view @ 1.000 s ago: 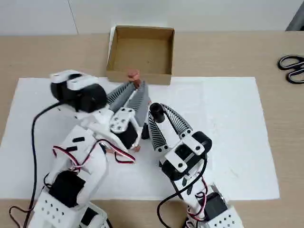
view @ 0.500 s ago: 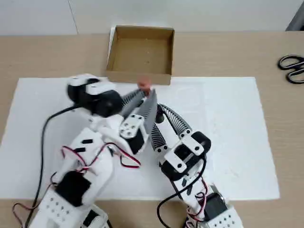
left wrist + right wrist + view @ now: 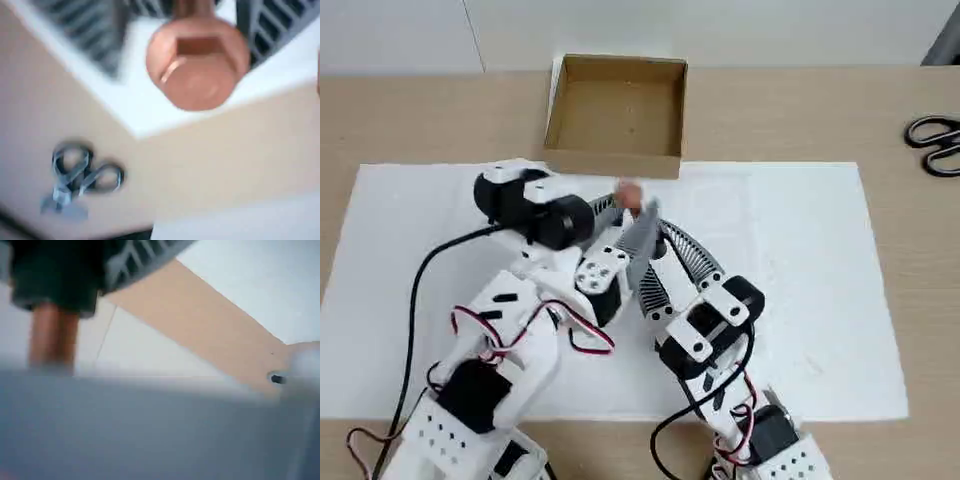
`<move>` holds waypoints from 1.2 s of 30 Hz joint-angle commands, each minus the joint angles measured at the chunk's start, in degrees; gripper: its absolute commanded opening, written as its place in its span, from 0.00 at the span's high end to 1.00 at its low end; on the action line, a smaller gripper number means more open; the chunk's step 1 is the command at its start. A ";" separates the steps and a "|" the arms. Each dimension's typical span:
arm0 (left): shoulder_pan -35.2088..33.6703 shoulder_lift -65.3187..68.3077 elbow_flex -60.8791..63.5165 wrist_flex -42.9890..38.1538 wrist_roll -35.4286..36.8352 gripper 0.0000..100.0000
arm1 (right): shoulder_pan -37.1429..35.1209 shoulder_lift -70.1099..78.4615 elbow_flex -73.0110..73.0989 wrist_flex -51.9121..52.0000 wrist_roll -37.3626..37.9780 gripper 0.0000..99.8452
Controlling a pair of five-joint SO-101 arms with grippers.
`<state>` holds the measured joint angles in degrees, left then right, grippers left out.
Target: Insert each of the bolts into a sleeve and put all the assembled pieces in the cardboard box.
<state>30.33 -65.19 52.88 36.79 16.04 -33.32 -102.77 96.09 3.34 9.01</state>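
Mid-insertion: my left tool point(image 3: 632, 208) grips the bolt point(image 3: 197, 65), right tool point(image 3: 658, 250) grips the sleeve point(image 3: 55, 280) — next, align and push home.

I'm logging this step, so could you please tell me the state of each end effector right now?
Left end effector: closed on the bolt.
Right end effector: closed on the sleeve.

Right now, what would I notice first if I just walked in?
Over the middle of the white paper, the left end effector pinches an orange bolt close by the black sleeve held in the right end effector. Behind them sits an open cardboard box, and scissors lie far off on the table.
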 commanded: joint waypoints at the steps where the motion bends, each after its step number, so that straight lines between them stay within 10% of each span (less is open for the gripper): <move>1: -0.18 -0.35 -0.66 2.99 -0.26 0.72 | -0.13 -1.01 0.18 -1.63 0.53 1.00; 14: -9.49 -2.02 -16.40 3.43 -9.23 0.86 | 1.89 -0.40 0.09 6.20 4.48 1.00; 22: -12.92 -13.36 -1.01 1.58 -12.57 0.98 | 15.43 2.77 -12.92 22.55 7.56 1.00; 36: -27.16 -39.12 31.52 -18.64 -12.40 0.99 | 15.96 70.99 -59.34 18.86 1.23 1.00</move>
<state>5.27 -102.99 83.47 19.65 3.82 -17.67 -48.97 51.52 25.93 11.12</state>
